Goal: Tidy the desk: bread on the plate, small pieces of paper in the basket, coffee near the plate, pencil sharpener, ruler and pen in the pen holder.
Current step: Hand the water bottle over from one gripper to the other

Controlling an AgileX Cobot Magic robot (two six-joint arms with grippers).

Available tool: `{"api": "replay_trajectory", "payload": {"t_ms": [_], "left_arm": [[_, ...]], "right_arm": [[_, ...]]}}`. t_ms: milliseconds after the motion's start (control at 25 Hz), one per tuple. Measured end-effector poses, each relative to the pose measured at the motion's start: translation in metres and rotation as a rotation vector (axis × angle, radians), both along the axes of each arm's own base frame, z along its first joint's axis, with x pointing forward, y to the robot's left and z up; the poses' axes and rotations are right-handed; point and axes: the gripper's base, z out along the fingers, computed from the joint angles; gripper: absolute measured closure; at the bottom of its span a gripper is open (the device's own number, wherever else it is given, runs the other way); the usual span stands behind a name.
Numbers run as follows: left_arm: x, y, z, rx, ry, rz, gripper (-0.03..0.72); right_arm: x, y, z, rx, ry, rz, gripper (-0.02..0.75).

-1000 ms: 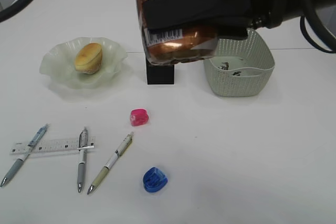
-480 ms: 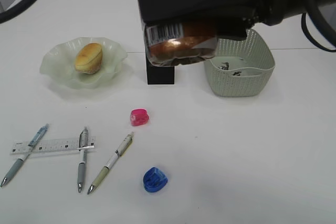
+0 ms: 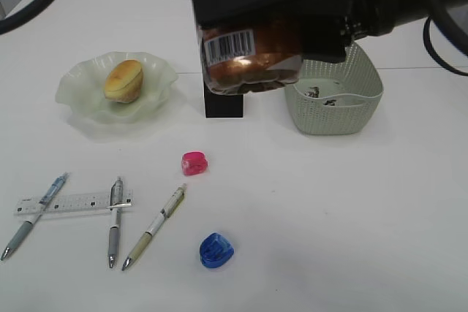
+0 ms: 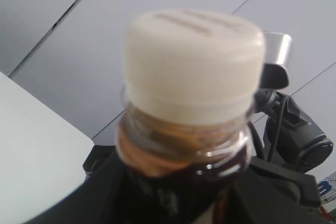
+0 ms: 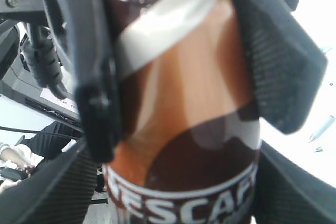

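We've got the coffee [image 3: 250, 55] up in the air right in front of the exterior camera, well above the tabletop [image 3: 344, 217], with both arms crowded around it — looks like a handover between them. In the left wrist view the white cap [image 4: 193, 59] points up in the picture and the dark fingers are clamped on the bottle's body below the neck, so we'd say the left gripper is carrying the weight. In the right wrist view the right fingers [image 5: 275, 61] stand wide apart on either side of the label, apparently not pressing on it, which fits letting go.

Why up there? Probably because the plate [image 3: 77, 93] sits on the left side, so the left arm is the one to set the bottle near it. The bread [image 3: 123, 80] is already on the plate, and the basket [image 3: 336, 111] holds something small. The 3 pens [image 3: 115, 217], ruler [image 3: 73, 203] and 2 sharpeners [image 3: 194, 163] lie loose; the pen holder [image 3: 223, 104] waits behind the bottle.
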Motion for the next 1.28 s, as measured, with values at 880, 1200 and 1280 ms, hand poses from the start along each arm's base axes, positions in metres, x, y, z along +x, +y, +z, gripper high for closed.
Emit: {"api": "replay_trajectory", "payload": {"t_ms": [880, 1200, 1280], "left_arm": [[0.0025, 0.0039, -0.002, 0.02, 0.013, 0.007, 0.401], [0.0027, 0.0039, -0.0015, 0.016, 0.019, 0.009, 0.402], [0.0027, 0.0039, -0.0015, 0.016, 0.019, 0.009, 0.402]], "right_arm": [[0.0006, -0.0015, -0.0008, -0.049, -0.014, -0.001, 0.186], [0.0012, -0.0019, 0.005, -0.062, -0.044, 0.004, 0.186], [0.0012, -0.0018, 0.0054, -0.061, -0.045, 0.004, 0.187]]}}
